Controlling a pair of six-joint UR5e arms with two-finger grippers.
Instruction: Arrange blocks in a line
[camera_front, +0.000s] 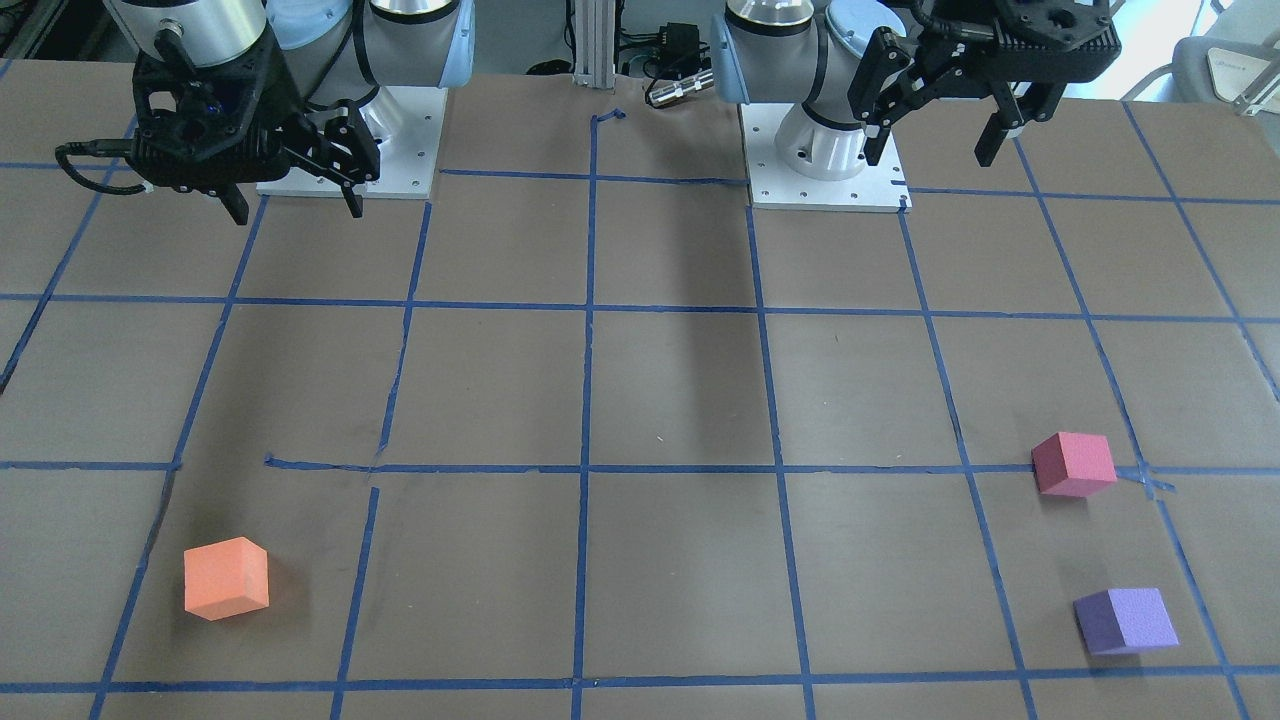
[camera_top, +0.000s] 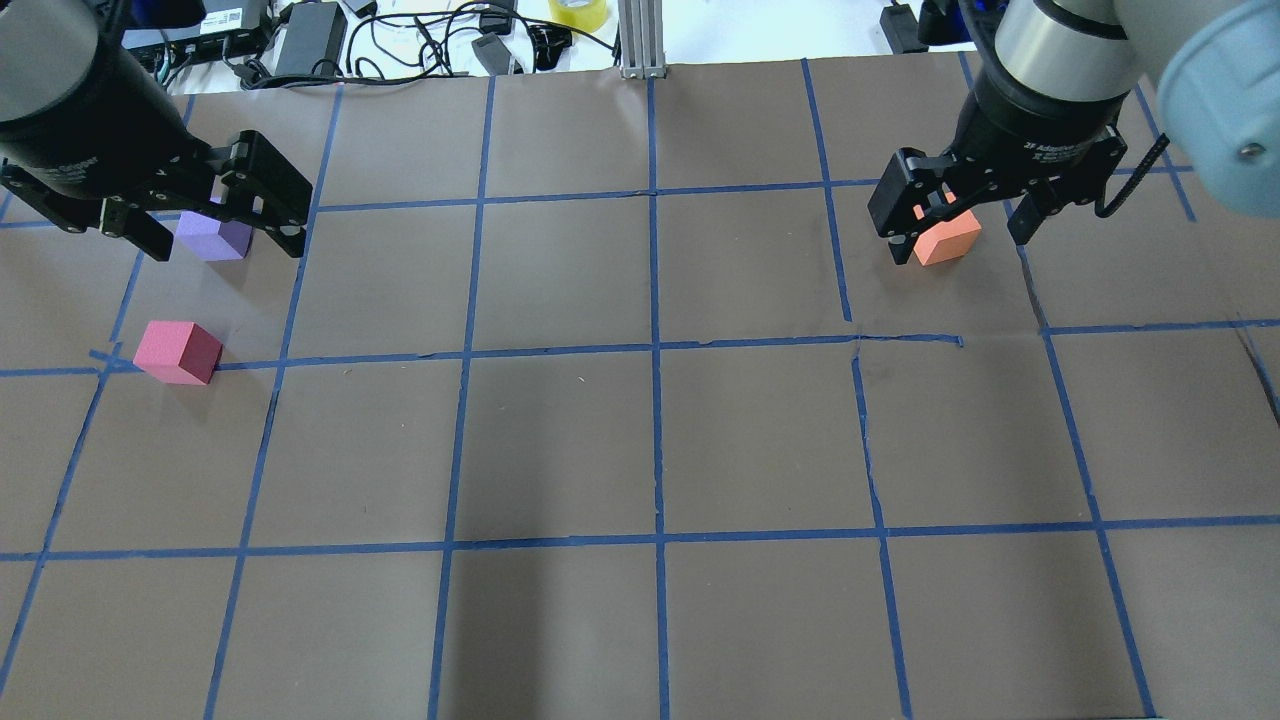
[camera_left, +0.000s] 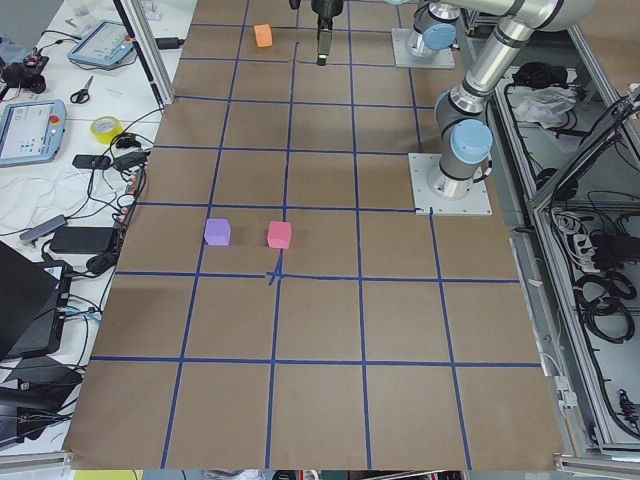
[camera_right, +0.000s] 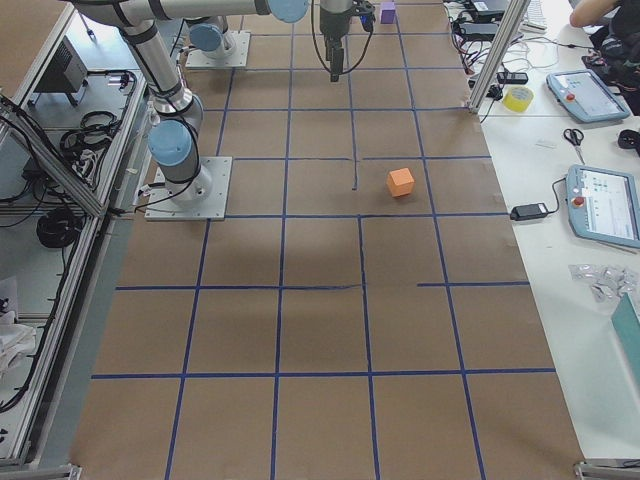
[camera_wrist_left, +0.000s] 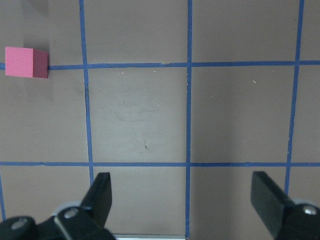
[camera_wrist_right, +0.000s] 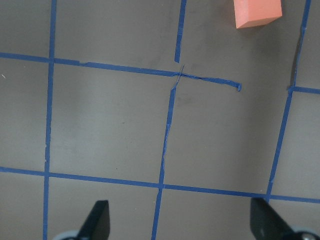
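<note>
Left gripper (camera_front: 940, 140) first: jaws spread wide, nothing between them, and it hangs high above the table (camera_front: 680, 400), close to its own base plate (camera_front: 770, 195). Its wrist camera looks straight down on bare brown surface and blue tape (camera_wrist_left: 189, 100), with only the pink block (camera_wrist_left: 26, 62) at the far left edge of that view.

Over to the right gripper (camera_front: 297, 208): same story, jaws wide apart, empty, up in the air beside its base. Its wrist view catches the orange block (camera_wrist_right: 256, 12) at the top edge, well clear of the fingers.

From the overhead camera the blocks seem to sit between the jaws, but the front view shows both grippers well apart from all three.

Now the blocks. The pink one rests on a tape line just beside a crossing, out on the robot's left side. The purple block (camera_front: 1125, 620) lies near it, one step further toward the operators' edge, the two not touching. The orange one sits alone on the robot's right side, in the same grid row as the purple, well apart from the other pair. All three lie flat on the table.
</note>
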